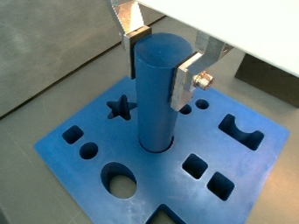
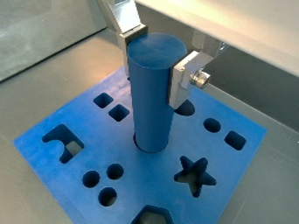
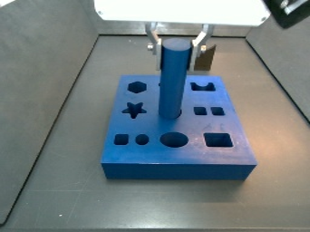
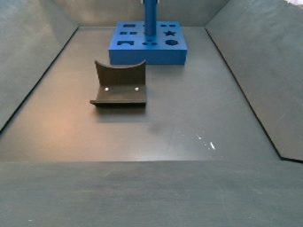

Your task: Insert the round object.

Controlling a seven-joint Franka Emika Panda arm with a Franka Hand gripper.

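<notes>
The round object [image 1: 156, 96], a long bright blue cylinder, stands upright with its lower end in a round hole in the middle of the flat blue block [image 1: 140, 188]. Most of its length rises above the block. It shows in both wrist views [image 2: 152, 87] and both side views [image 3: 175, 77] [image 4: 151, 13]. My gripper [image 1: 163, 63] comes down from above, and its silver fingers with dark pads press the cylinder's top on two sides [image 2: 160, 59] [image 3: 177, 43]. The block [image 3: 182, 159] has star, hexagon, square and round holes.
The dark fixture [image 4: 119, 84] stands on the floor behind the blue block [image 4: 136, 53]. Grey walls enclose the floor on three sides.
</notes>
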